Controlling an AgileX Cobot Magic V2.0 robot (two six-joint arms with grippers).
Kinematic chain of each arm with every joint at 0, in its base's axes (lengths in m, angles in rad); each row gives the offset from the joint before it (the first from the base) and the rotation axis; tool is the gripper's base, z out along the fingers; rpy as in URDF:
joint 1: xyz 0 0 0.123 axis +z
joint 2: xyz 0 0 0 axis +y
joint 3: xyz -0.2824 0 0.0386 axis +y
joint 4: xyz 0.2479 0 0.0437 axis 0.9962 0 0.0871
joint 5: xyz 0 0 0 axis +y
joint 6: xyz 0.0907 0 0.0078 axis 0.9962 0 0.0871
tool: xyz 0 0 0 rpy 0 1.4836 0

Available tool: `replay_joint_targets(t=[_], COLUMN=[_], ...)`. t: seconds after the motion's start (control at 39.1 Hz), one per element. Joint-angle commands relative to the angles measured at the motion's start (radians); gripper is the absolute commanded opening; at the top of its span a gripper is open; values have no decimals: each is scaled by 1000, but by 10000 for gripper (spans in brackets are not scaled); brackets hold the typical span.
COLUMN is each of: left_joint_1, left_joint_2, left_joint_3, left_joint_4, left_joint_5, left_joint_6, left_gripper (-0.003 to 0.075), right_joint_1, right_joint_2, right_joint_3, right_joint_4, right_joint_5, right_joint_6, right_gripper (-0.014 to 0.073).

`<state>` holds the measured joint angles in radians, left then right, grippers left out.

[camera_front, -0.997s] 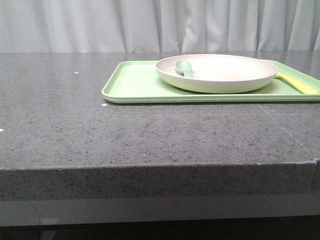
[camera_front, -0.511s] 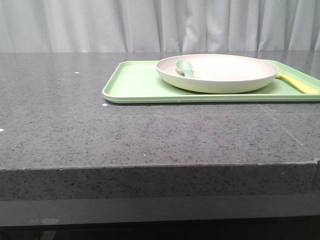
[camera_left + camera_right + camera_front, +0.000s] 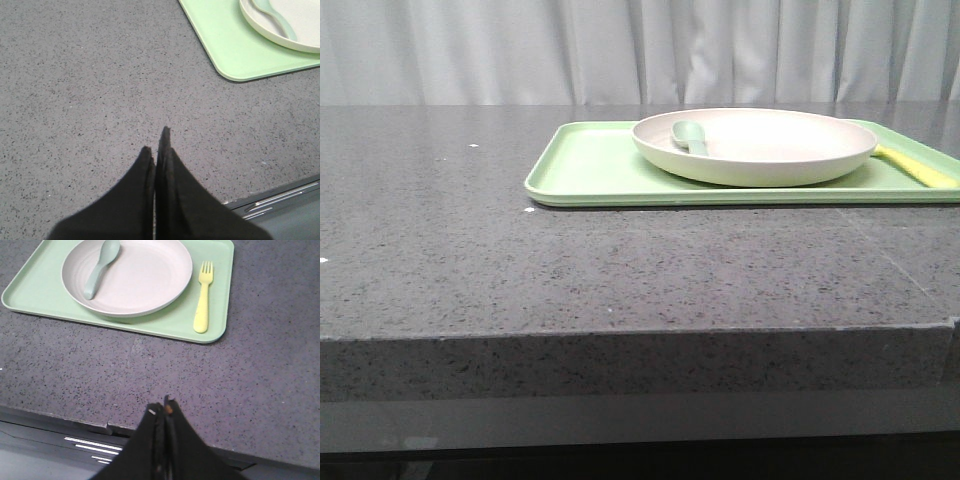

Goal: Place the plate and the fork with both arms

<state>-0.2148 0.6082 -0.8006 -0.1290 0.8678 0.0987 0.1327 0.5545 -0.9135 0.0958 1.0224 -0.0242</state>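
Observation:
The cream-white plate (image 3: 760, 135) sits on a light-green tray (image 3: 590, 170) at the back right of the grey stone table; it also shows in the right wrist view (image 3: 150, 275) and partly in the left wrist view (image 3: 300, 30). The yellow fork (image 3: 203, 297) lies flat on the tray beside the plate, tines pointing away; its handle shows in the front view (image 3: 915, 168). My left gripper (image 3: 157, 145) is shut and empty above bare table, well short of the tray's corner. My right gripper (image 3: 162, 407) is shut and empty near the table's front edge, short of the tray.
A pale grey-green spoon (image 3: 100, 265) lies in the plate, also visible in the front view (image 3: 688, 136). The table's front edge with a metal rail (image 3: 95, 442) runs beside my right gripper. A white curtain (image 3: 620, 50) hangs behind the table.

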Motion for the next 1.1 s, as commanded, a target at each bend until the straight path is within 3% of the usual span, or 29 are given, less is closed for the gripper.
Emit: replay_joint_targets(t=[0.0, 0.23, 0.36, 0.51, 0.79, 1.07], left_joint_1=[-1, -1, -5, 68, 215, 225], left_joint_2=[7, 7, -65, -212, -554, -637], left_joint_3=[-27, -27, 33, 203, 627, 810], left_joint_4=[-7, -7, -7, 92, 58, 30], left_joint_5=[-72, -72, -154, -275, -620, -834], left_joint_6=[-12, -12, -8, 14, 14, 14], left_gripper=[-18, -18, -18, -18, -18, -18], right_joint_1=[-1, -1, -1, -1, -1, -1], right_joint_2=[4, 4, 4, 4, 4, 4], right_joint_3=[-24, -24, -24, -24, -24, -24], right_joint_4=[0, 0, 0, 0, 0, 0], right_joint_5=[-77, -77, -77, -76, -76, -75], right_joint_6=[1, 1, 1, 1, 1, 1], right_gripper=[-69, -69, -69, -69, -69, -69])
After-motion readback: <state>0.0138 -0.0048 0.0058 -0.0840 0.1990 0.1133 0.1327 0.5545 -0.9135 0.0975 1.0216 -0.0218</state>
